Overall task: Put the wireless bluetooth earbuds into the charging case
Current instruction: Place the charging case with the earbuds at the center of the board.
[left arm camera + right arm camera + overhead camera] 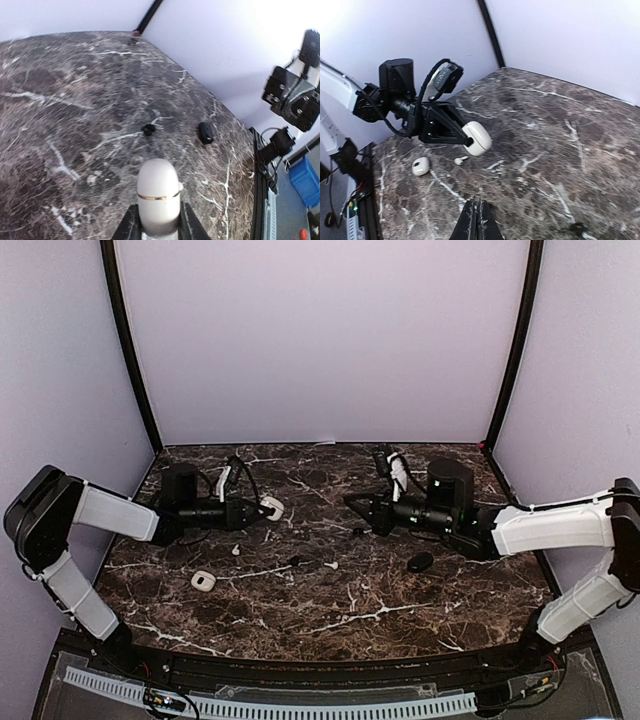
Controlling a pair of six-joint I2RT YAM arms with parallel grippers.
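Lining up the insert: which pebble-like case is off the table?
The glossy white case in the left gripper; the other white case and the black case lie on the marble tabletop.

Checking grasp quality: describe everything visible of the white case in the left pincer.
The glossy white, pebble-shaped plastic charging case is closed, with a thin gold-coloured band around its seam. The left pincer clamps its two sides, rounded end sticking forward. It seems held above the dark marble tabletop, touching nothing else.
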